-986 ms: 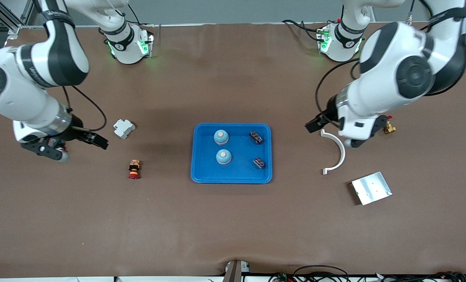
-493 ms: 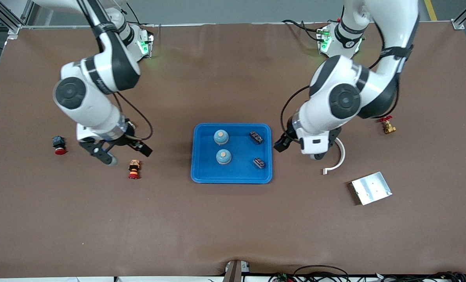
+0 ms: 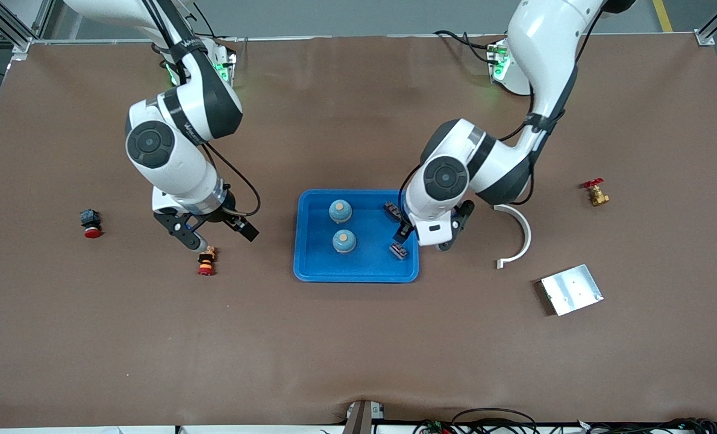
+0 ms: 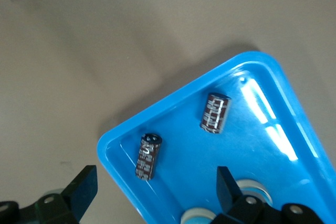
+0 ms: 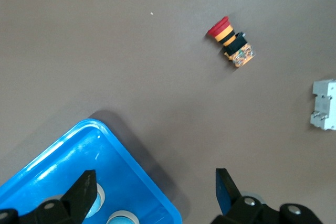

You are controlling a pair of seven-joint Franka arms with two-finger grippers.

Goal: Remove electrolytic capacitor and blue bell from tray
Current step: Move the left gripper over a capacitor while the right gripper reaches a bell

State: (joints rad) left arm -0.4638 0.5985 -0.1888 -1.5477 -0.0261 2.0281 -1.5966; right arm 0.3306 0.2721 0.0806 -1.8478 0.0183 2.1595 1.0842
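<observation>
Nothing's out yet, you've got it all left to do: both capacitors [image 3: 399, 250] sit along the tray's [image 3: 310, 271] edge toward the left arm, both blue bells [image 3: 344, 241] near its middle. Your left gripper [image 3: 422, 235] hangs wide open over that capacitor edge, and your right gripper [image 3: 219, 232] hangs wide open and empty over bare table next to the red-capped button [image 3: 205, 260].

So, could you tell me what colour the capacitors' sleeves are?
Dark brown capacitors, clearest in the left wrist view.

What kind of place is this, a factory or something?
More likely a robotics lab bench: two robot arms bolted to a brown-covered table, and small electrical parts laid out for practice, capacitors in a blue tray.
</observation>
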